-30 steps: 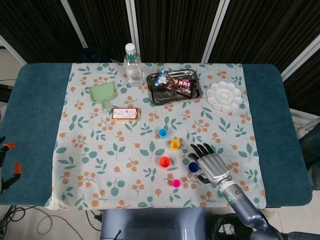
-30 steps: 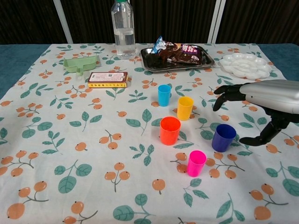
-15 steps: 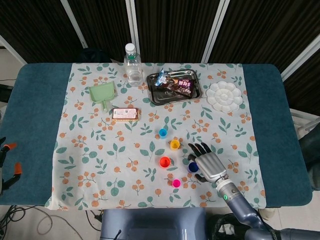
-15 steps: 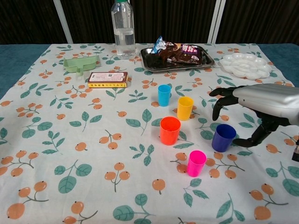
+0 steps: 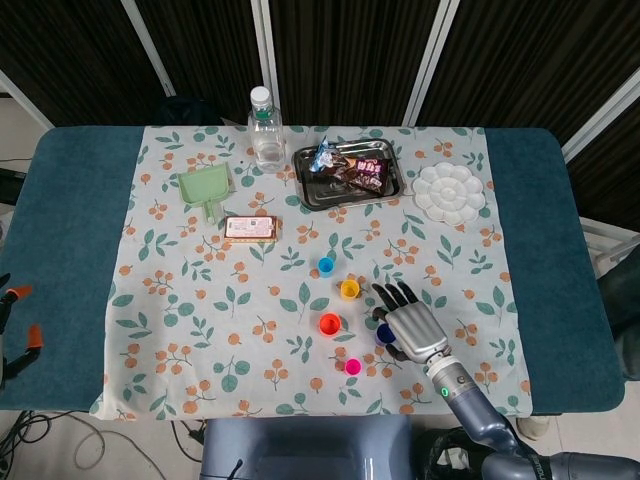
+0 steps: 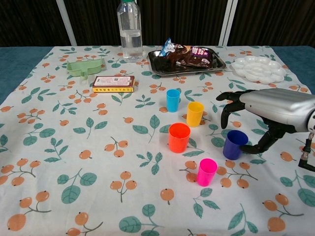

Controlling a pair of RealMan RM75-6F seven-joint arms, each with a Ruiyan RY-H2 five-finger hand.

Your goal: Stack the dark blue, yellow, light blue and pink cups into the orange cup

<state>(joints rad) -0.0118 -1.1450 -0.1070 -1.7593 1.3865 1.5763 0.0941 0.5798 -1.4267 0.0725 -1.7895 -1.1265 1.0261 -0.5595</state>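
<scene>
1. The counter (image 5: 70,240) carries a teal pad, and over that a white cloth (image 6: 64,162) printed with green leaves and orange fruit.
2. Five small plastic cups, smooth and tapering, stand upright with mouths open near the front middle of the cloth, none inside another.
3. The orange cup (image 6: 178,137) is the widest-looking and stands near the middle of the group; the yellow cup (image 6: 195,113) is behind it to the right, and the light blue cup (image 6: 173,100) further back.
4. The pink cup (image 6: 206,171) is nearest the front edge; the dark blue cup (image 6: 235,144) stands to the right of the orange one.
5. The right hand (image 6: 268,110), silver-shelled with dark fingers (image 6: 225,114), arches over the dark blue cup: fingers spread and curled down behind it, thumb down by its right side. It holds nothing; whether any finger touches the cup I cannot tell.
6. In the head view the same hand (image 5: 410,322) covers most of the dark blue cup (image 5: 381,333).
7. The left hand is in sight only at the left edge of the head view.
8. At the back: a clear bottle (image 6: 130,31), a shiny metal tray (image 6: 157,66) with crinkled snack packets (image 6: 192,55), a white scalloped paint palette (image 6: 258,69), a pale green scoop (image 6: 84,67) and a flat box (image 6: 113,83) whose label is too small to read.
</scene>
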